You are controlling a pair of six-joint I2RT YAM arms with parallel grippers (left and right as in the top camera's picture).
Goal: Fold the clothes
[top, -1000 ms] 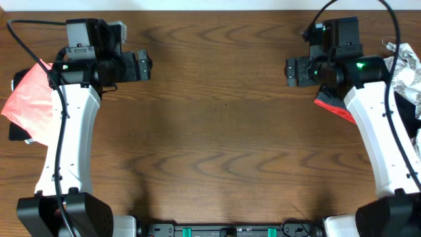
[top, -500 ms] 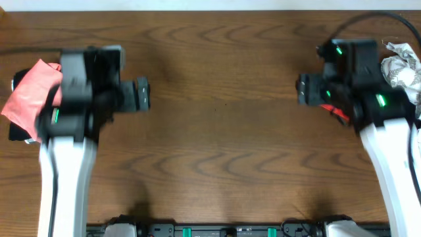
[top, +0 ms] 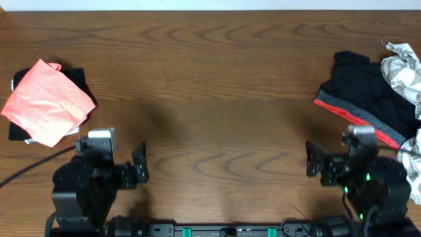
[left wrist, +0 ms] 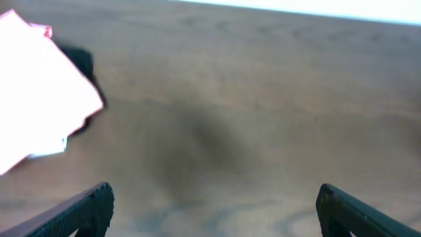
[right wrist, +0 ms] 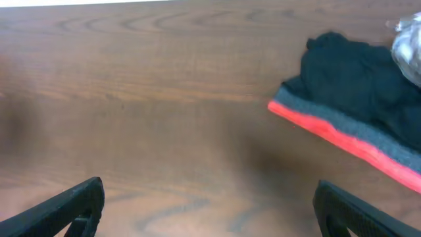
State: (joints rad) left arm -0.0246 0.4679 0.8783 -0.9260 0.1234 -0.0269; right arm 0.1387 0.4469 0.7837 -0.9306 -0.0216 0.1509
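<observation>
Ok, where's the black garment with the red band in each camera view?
Overhead: the black garment lies at the right edge, upper half.
Left wrist: not in it.
Right wrist: the garment sits upper right.
Shared landmark: the white patterned cloth at its far right side.

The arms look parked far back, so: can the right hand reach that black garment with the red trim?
Probably yes: the open right hand has the black garment ahead of it, with only bare table between them.
</observation>
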